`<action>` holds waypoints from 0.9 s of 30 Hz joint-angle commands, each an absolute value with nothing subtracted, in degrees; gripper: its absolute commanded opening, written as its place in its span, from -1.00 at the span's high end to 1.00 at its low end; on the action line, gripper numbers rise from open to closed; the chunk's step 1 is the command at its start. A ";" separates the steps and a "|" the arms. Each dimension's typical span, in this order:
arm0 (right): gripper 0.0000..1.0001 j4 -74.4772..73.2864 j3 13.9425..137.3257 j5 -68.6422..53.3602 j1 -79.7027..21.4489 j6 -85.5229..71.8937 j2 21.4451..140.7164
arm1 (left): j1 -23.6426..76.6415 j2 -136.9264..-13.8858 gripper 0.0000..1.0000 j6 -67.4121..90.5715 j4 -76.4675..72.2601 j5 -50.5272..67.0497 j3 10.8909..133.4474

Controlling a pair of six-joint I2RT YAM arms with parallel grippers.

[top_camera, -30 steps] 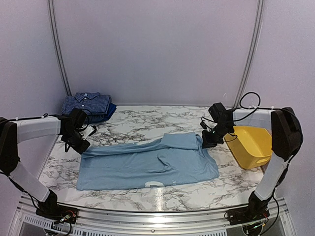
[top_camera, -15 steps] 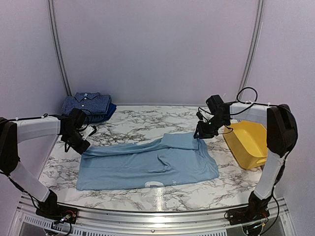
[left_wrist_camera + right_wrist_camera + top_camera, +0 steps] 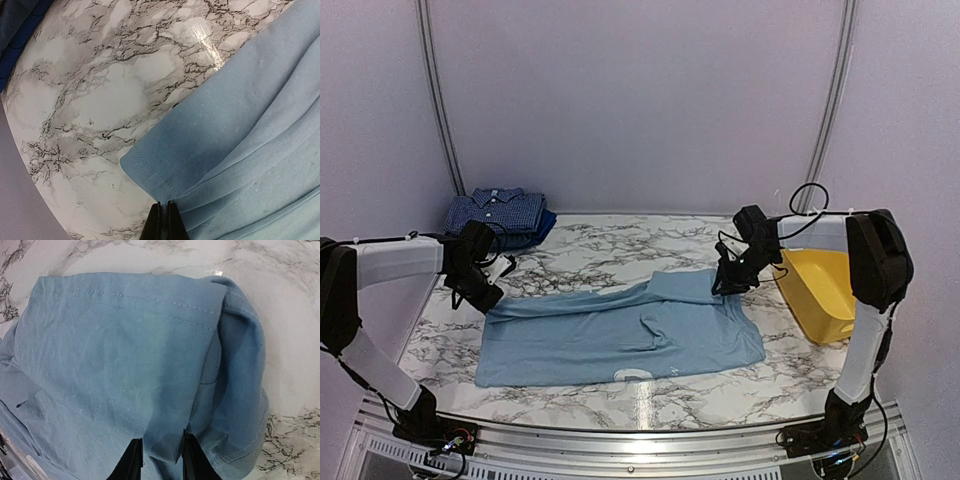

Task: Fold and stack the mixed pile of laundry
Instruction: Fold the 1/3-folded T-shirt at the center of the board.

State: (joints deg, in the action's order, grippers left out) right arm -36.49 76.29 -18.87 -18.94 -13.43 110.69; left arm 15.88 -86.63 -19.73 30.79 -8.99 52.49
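Limp and light, the light-blue T-shirt [image 3: 620, 335] looks best held by its hems: left pincer [image 3: 164, 210] pinches one corner, right pincer [image 3: 161, 442] straddles another, spread.

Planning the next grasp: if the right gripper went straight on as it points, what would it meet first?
The light-blue T-shirt: its folded edge lies right ahead of the right gripper, whose fingers stand open. Depth is hard to judge, but it looks close.

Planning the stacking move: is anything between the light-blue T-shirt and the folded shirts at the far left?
Nothing visible does: only bare marble tabletop separates the light-blue T-shirt from the folded shirts. The left gripper pinches the T-shirt's edge on that side; the yellow tub sits at the right.
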 commanded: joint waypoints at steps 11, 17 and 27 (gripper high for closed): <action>0.50 -37.96 77.53 -18.19 -18.66 -13.24 114.71 | 15.47 -89.06 1.00 -20.03 29.61 -8.37 54.22; 1.00 -39.24 79.57 -18.13 -18.63 -12.94 112.79 | 14.89 -88.89 1.00 -20.54 29.39 -8.69 54.40; 1.00 -44.15 81.87 -15.88 -18.10 -11.88 107.26 | 13.10 -84.54 1.00 -23.08 28.82 -9.07 53.68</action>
